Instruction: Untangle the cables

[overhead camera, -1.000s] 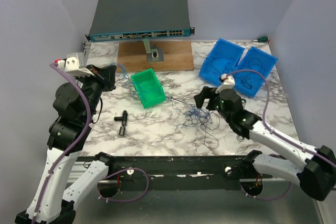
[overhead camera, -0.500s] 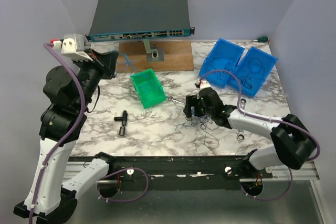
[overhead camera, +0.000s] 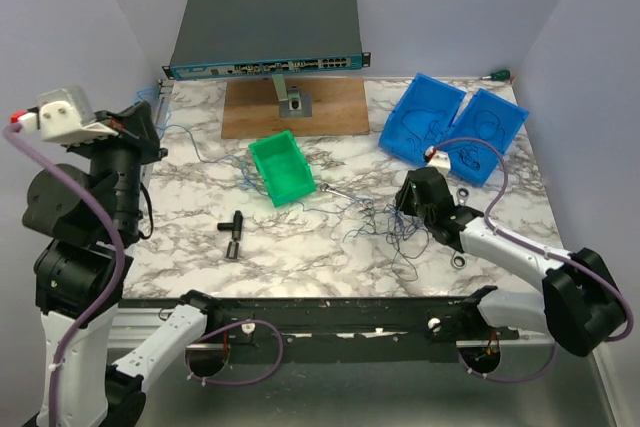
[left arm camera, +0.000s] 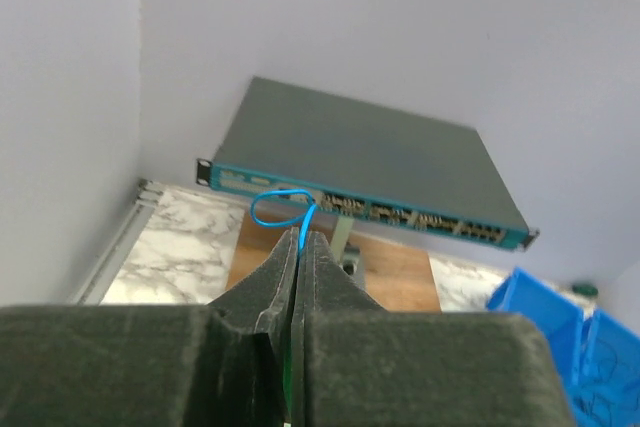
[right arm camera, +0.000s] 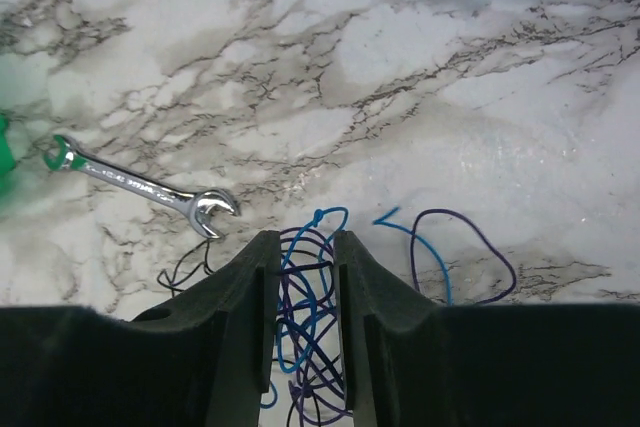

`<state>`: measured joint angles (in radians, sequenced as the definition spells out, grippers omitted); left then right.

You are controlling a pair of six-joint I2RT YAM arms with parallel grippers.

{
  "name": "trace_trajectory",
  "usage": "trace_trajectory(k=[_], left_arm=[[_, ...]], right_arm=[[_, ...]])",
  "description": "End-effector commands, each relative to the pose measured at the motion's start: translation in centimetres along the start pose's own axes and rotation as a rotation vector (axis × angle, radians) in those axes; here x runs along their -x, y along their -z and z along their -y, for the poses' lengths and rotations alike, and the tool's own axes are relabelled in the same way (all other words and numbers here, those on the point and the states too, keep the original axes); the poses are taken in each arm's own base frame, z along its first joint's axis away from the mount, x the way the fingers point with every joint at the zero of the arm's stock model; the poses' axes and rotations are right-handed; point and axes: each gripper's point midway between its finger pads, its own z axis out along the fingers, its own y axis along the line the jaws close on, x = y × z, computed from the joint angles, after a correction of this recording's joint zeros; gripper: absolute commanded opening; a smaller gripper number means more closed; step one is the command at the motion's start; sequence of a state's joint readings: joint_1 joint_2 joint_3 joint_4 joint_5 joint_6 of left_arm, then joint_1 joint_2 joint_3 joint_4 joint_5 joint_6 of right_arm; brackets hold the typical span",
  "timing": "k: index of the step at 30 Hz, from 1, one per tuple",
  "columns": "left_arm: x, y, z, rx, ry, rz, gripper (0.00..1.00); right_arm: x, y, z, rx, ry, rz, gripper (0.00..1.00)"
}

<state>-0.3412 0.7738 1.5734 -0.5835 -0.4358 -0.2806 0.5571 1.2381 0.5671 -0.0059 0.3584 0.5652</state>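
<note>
Left gripper (left arm camera: 300, 239): high at far left, jaws pinched on one blue strand (left arm camera: 281, 194) | Right gripper (right arm camera: 305, 239): low, fingers slightly apart astride the cables (overhead camera: 386, 226) | Cables: tangled on marble table (overhead camera: 300, 247), centre-right, beside wrench (right arm camera: 140, 187)

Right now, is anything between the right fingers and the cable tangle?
Nothing visible does. The right gripper has its fingers astride blue and purple strands of the cables, with a gap between them. The wrench lies beside the tangle, to the left in the wrist view, clear of the fingers.
</note>
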Motion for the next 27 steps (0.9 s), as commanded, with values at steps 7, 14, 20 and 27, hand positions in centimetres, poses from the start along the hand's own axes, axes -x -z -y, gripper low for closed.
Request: trace_trajectory(k=[7, 14, 20, 27], left_arm=[[-11.2, -2.9, 4.5, -0.213, -0.010, -0.307, 0.00], [-11.8, -3.0, 4.8, -0.232, -0.009, -0.312, 0.00], [-10.0, -2.8, 4.7, -0.226, -0.027, -0.282, 0.00], [-7.5, -2.0, 4.9, -0.240, -0.026, -0.236, 0.00]], right_arm=[[3.9, 2.4, -1.5, 0.061, 0.004, 0.087, 0.47], [3.7, 5.5, -10.3, 0.562, 0.167, 0.039, 0.90], [2.2, 7.8, -18.6, 0.806, 0.320, 0.073, 0.87], [-1.3, 7.6, -26.2, 0.973, 0.498, 0.107, 0.85]])
